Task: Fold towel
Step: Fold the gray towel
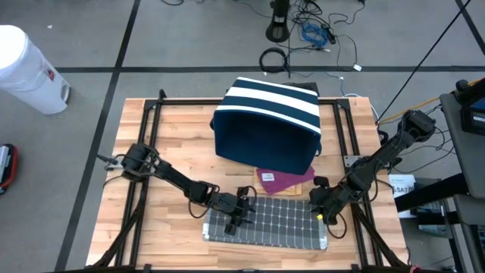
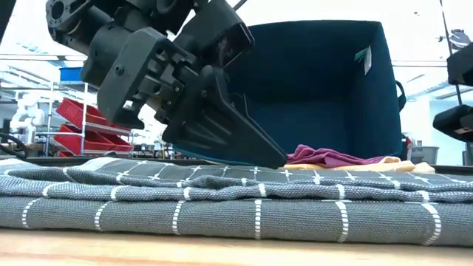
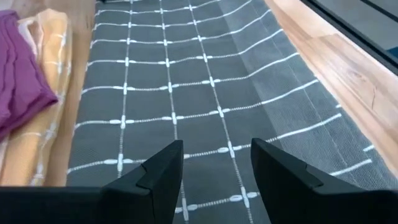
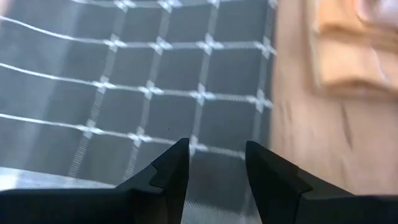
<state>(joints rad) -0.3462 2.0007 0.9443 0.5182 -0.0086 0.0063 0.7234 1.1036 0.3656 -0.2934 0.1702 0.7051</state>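
1. Towel (image 1: 265, 221): grey with a white grid, folded into a long flat stack near the front edge of the wooden table (image 1: 151, 144); the low view shows several layers lying one on another
2. Left gripper (image 1: 241, 213) is over the left end of the towel; in the left wrist view its two dark fingers (image 3: 158, 171) stand apart with only the grey cloth showing in the gap, and nothing is caught between them
3. Right gripper (image 1: 318, 206) is at the right end of the towel, by its far corner; its fingers (image 4: 171, 165) are also parted and empty, above the towel's edge with bare wood beside it
4. Bin (image 1: 267, 121): dark blue fabric with white stripes, lying on its side behind the towel, its open mouth facing the front
5. Cloths: a purple one (image 1: 282, 180) lies on a yellow one (image 3: 43, 112) just behind the towel, between it and the bin
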